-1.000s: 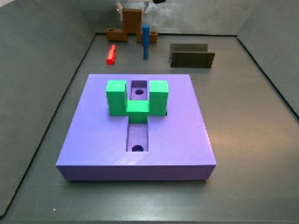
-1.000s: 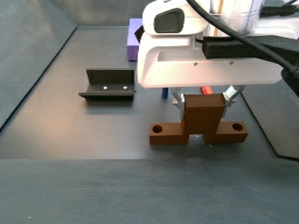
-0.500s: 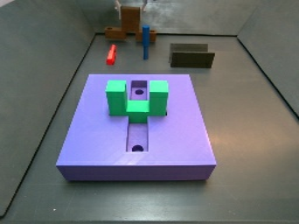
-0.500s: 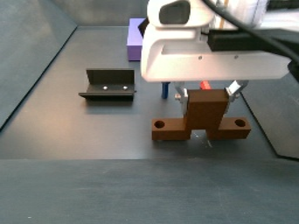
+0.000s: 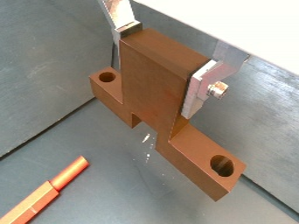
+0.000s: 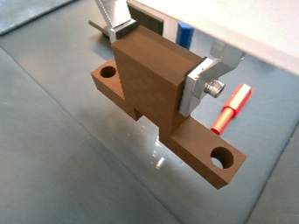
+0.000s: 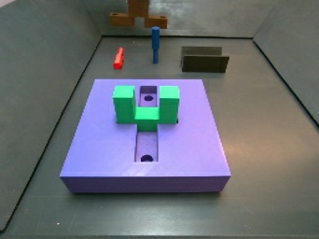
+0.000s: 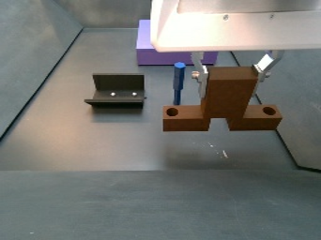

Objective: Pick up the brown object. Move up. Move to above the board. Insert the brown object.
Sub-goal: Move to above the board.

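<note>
Wrist views show the claw point(image 5: 158, 66) clamped on the upright block of the brown object point(image 5: 163, 109), so the bar hangs level, clear of the floor. The board point(image 7: 149, 140) lies well apart, awaiting insertion.

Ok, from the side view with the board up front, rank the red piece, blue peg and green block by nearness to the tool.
The tool holds the brown object at the far wall.
1. Blue peg, just in front.
2. Red piece, beside the peg, slightly nearer the camera; a close call.
3. Green block, on the board, clearly farthest.
</note>
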